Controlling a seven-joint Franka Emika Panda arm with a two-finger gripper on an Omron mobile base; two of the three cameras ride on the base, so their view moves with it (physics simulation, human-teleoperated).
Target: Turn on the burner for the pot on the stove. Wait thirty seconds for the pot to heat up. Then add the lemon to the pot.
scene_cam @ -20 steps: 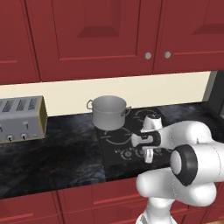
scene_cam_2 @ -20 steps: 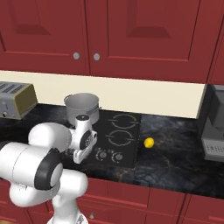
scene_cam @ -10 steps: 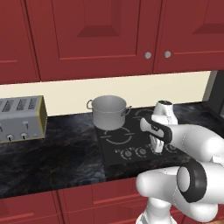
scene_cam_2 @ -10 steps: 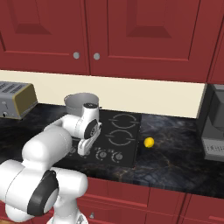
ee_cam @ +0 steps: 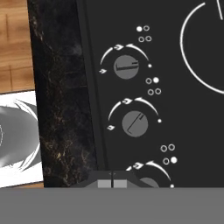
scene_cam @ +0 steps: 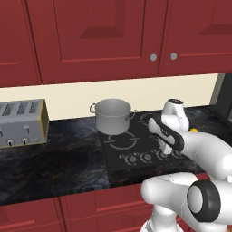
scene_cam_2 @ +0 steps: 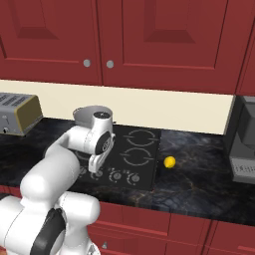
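Toaster (scene_cam: 21, 123) far left on the dark marble counter (scene_cam: 54, 163), then steel stockpot (scene_cam: 113, 116) on the back-left ring of the black glass cooktop (scene_cam: 118, 152), empty as far as the rim shows. Gripper (scene_cam: 166, 152) points down over the front knob row (ee_cam: 131, 96), fingertips (ee_cam: 112, 183) pressed together with nothing held, just above the third knob in the hand view. Lemon (scene_cam_2: 170, 162) lies on the counter just right of the cooktop, well apart from the pot.

Even, shadowless rendered light, seemingly sharp
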